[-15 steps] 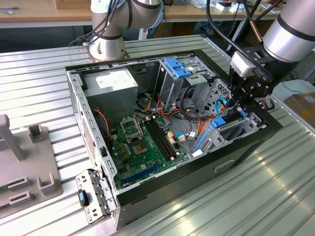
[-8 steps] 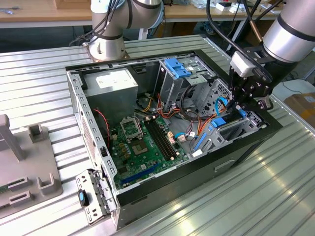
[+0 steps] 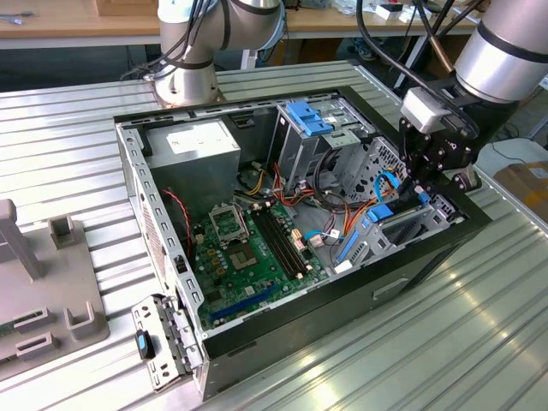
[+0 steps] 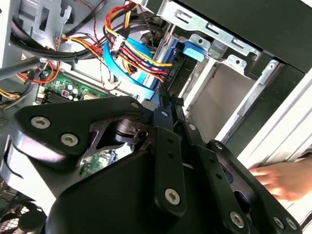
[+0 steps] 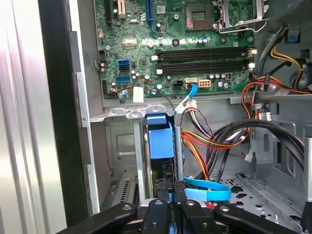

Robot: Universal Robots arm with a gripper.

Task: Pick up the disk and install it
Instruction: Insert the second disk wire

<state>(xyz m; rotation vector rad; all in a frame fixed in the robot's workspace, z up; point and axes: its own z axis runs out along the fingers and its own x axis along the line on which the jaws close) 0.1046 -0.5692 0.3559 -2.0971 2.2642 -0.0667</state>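
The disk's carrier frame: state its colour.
Bright blue, clearest in the first wrist view on the disk.

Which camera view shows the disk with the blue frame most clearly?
The first wrist view: the disk stands edge-on in the bay above the gripper. The second wrist view shows a blue sliver; the exterior view, a blue patch.

A hand (blurred) is cut off at the frame edge.

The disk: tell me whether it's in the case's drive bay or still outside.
In the bay: the disk stands on edge between the metal bay walls, with the gripper at its near end.
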